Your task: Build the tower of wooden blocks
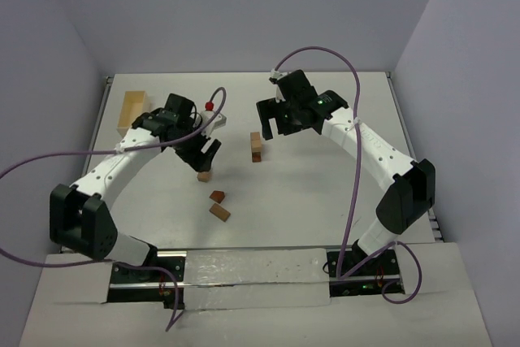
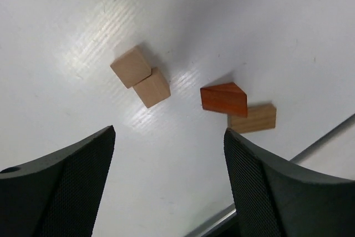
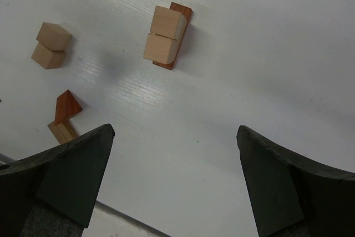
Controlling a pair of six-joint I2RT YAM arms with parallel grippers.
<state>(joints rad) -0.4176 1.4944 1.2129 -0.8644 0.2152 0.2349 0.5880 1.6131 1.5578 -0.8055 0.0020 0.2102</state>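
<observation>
Closest to the lens in the left wrist view are the two dark fingers [image 2: 61, 192] of the left gripper [image 2: 169, 148]. Both are cut off by the lower border, so only their tips and inner pads are seen. They stand wide apart and hold nothing; between them only bare tabletop [image 2: 166, 203] shows. Beyond the tips lie two tan cubes [image 2: 151, 87], pressed one against the other, and to their right a reddish wedge [image 2: 223, 99] that touches a tan brick [image 2: 252, 118]. None of these touches a finger. From the top camera the two cubes are hard to separate and look like one piece just beside the left gripper's tips. The right gripper [image 3: 175, 137] is also spread wide and empty, with its fingers cropped in the same way. The tower [image 3: 166, 37] stands ahead of them, in line with the gap and well apart from both tips. It is seen almost from above, as tan wood over reddish wood, and its two tan blocks can be told apart. On the tabletop the tower is near the middle, a little toward the far edge. The loose blocks lie to its left, closer to the near edge. One pale wooden box [image 1: 132, 111] lies by the far left corner.
</observation>
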